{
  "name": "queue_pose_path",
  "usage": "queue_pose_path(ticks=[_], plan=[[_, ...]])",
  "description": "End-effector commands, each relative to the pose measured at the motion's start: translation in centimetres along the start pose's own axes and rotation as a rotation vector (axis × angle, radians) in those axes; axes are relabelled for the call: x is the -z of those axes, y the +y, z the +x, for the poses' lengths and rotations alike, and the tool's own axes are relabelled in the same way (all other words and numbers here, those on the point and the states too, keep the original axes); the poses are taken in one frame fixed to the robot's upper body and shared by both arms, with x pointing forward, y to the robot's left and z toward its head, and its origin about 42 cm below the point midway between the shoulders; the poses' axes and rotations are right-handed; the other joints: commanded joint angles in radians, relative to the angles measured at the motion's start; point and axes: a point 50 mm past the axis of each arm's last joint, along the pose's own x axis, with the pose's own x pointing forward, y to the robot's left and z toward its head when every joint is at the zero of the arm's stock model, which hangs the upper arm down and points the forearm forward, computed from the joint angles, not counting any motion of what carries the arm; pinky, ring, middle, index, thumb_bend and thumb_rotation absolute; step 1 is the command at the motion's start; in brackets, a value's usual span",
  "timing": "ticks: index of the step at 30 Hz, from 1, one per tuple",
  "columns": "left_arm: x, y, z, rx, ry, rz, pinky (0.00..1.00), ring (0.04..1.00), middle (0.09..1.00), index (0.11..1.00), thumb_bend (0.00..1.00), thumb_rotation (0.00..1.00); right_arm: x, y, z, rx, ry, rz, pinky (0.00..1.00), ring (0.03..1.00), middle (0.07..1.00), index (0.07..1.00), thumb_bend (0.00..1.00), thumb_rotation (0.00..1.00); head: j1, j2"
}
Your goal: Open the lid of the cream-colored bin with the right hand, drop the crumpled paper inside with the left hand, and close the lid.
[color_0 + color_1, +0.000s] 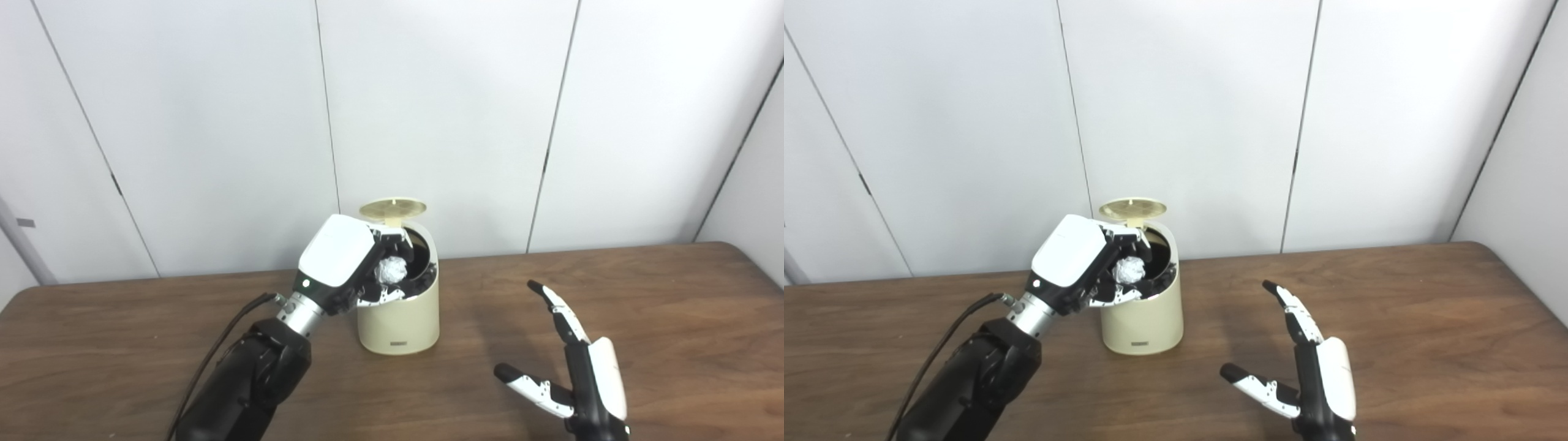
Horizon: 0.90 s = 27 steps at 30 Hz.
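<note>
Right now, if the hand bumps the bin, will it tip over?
Maybe. The bin is tall and narrow and looks like light plastic, so a push up high, where the left hand holds the paper, could rock it. Its raised lid adds height. Its flat base on the table should help.
</note>
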Motion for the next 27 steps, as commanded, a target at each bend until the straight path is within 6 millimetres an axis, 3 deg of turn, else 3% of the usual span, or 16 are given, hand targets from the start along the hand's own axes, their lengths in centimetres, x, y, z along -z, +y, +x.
queue_pose_path(ticks=[1, 6, 12, 19, 20, 21, 22, 27], plan=[[-0.1, 1.3, 2.0, -0.058, -0.044, 0.044, 0.27, 0.408, 0.47, 0.504, 0.5, 0.0, -0.5, 2.5, -2.1, -0.019, 0.052, 0.065, 0.84, 0.889, 0.878, 0.868, 0.81, 0.82, -0.001, 0.0], [0.2, 0.4, 2.1, -0.074, -0.066, 0.088, 0.39, 0.501, 0.483, 0.452, 0.5, 0.0, -0.7, 2.5, -2.3, -0.018, 0.048, 0.065, 0.84, 0.882, 0.874, 0.867, 0.8, 0.81, -0.001, 0.003], [0.4, 0.1, 2.1, -0.113, -0.083, 0.074, 0.45, 0.531, 0.495, 0.43, 0.5, 0.0, -0.7, 2.5, -2.3, -0.017, 0.046, 0.065, 0.83, 0.879, 0.876, 0.87, 0.79, 0.81, 0.0, 0.001], [0.5, 0.4, 2.2, -0.13, -0.113, 0.071, 0.53, 0.624, 0.505, 0.476, 0.52, 0.0, -0.6, 2.3, -2.3, -0.022, 0.055, 0.068, 0.84, 0.883, 0.875, 0.869, 0.79, 0.8, 0.008, -0.003], [0.5, 0.4, 2.2, -0.135, -0.117, 0.068, 0.54, 0.643, 0.553, 0.485, 0.52, 0.02, -0.6, 2.3, -2.3, -0.022, 0.057, 0.066, 0.84, 0.883, 0.874, 0.867, 0.8, 0.8, 0.01, -0.002], [0.5, 0.4, 2.2, -0.138, -0.12, 0.064, 0.56, 0.664, 0.595, 0.566, 0.76, 0.01, -0.5, 2.3, -2.4, -0.024, 0.06, 0.063, 0.84, 0.884, 0.874, 0.866, 0.8, 0.81, 0.01, -0.002], [0.5, 0.5, 2.2, -0.139, -0.121, 0.059, 0.58, 0.68, 0.621, 0.608, 0.87, 0.0, -0.5, 2.2, -2.4, -0.024, 0.061, 0.062, 0.84, 0.883, 0.875, 0.866, 0.81, 0.81, 0.013, -0.003], [0.6, 0.7, 2.1, -0.133, -0.127, 0.045, 0.62, 0.723, 0.678, 0.677, 0.97, 0.0, -0.4, 2.2, -2.4, -0.025, 0.057, 0.065, 0.84, 0.881, 0.877, 0.864, 0.81, 0.81, 0.014, -0.004]])
